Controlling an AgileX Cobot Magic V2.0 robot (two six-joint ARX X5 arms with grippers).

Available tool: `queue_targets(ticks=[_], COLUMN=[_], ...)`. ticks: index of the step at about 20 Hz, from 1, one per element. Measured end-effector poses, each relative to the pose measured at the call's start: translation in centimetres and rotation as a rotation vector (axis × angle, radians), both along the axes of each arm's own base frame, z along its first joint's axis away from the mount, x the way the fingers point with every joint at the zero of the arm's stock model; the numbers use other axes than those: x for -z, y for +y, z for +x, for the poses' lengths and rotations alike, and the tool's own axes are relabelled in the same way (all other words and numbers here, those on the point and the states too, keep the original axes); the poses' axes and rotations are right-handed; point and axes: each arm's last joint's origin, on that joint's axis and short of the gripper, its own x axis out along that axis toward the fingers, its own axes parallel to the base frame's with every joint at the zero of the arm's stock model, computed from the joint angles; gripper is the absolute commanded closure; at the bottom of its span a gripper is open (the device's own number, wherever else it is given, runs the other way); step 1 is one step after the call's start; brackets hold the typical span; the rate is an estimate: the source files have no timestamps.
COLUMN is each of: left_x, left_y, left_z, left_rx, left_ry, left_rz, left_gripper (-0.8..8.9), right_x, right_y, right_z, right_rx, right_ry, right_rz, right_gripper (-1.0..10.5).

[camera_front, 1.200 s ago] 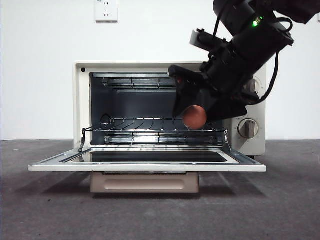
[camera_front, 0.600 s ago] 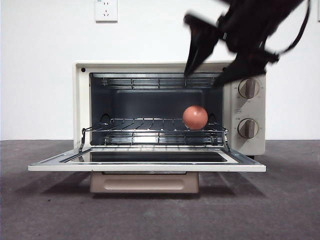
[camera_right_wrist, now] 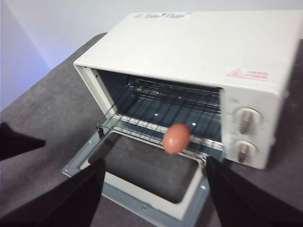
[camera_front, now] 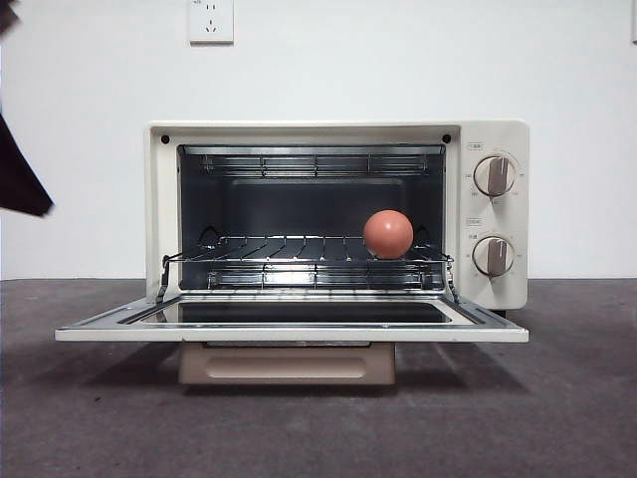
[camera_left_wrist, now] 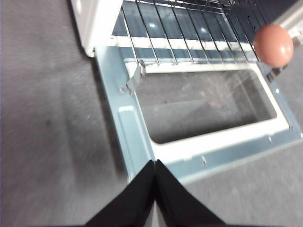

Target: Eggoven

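Now egg (camera_front: 388,234) sits on oven (camera_front: 338,214) rack, grippers apart

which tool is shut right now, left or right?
The left tool: its jaws meet at one point above the oven door. The right tool is spread wide, empty.

White wall socket (camera_front: 211,20) high on pale wall (camera_front: 90,179), dark grey tabletop (camera_front: 90,418) below
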Motion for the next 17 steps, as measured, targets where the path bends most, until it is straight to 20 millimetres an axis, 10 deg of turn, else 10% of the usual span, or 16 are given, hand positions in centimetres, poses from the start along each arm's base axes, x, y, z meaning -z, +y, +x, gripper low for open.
queue_targets(ticks=[7, 17], left_x=[5.1, 9.8], left_y=[1.7, 0.8], left_z=[5.4, 7.9], left_rx=[-0.054, 0.046], left_ry=[0.156, 0.242], left_rz=[-0.059, -0.131], left_gripper=[8.08, 8.08], right_x=[0.1, 0.1], right_y=[-2.7, -2.8], right_z=[-3.6, -3.8], right_rx=[0.057, 0.061], right_ry=[-0.025, -0.027], right_rz=[-0.007, -0.006], right_gripper=[6.0, 6.0])
